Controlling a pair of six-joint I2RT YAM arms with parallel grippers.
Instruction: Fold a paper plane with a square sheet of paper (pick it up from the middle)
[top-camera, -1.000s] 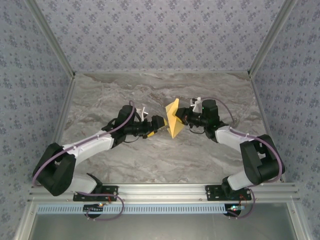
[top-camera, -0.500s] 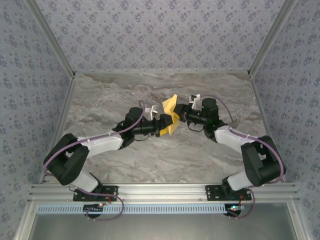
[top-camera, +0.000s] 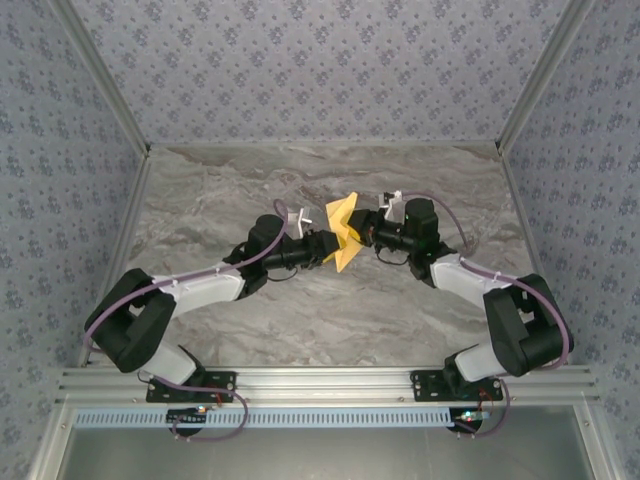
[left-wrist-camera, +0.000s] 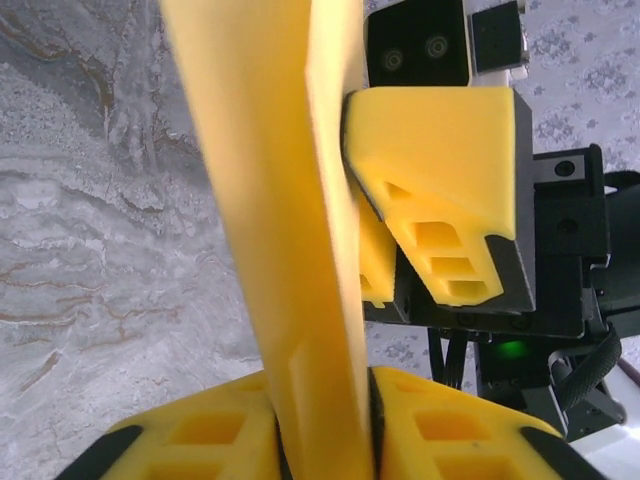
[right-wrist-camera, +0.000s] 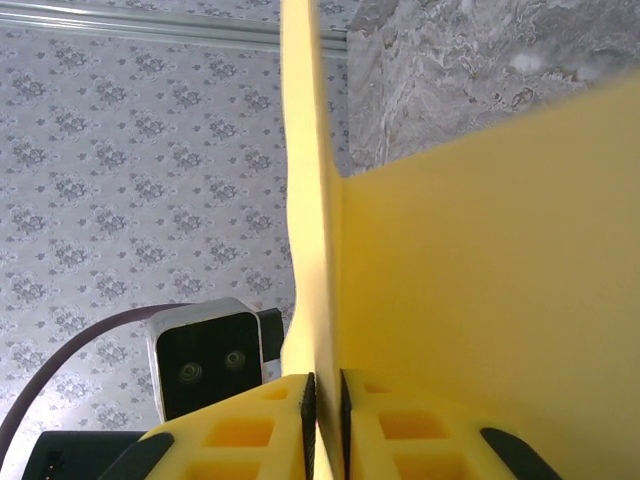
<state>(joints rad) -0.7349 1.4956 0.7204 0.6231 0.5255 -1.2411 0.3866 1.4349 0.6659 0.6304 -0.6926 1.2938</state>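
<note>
The square sheet of paper is a folded yellow-orange piece held upright in the air over the middle of the table. My left gripper reaches it from the left. In the left wrist view the folded strip rises from between the left gripper's yellow pads, which are shut on it. My right gripper meets it from the right. Seen from the right wrist, the paper stands in the narrow slot of the right gripper, shut on its edge. The right gripper's fingers sit just behind the paper.
The marble table top lies below both arms. Patterned walls and metal frame posts close in the back and sides. The left wrist camera housing faces the right gripper closely.
My left arm has reached in from the left and its jaws have closed from wide open onto the paper. The right gripper has kept its hold, and the paper has tilted slightly.
</note>
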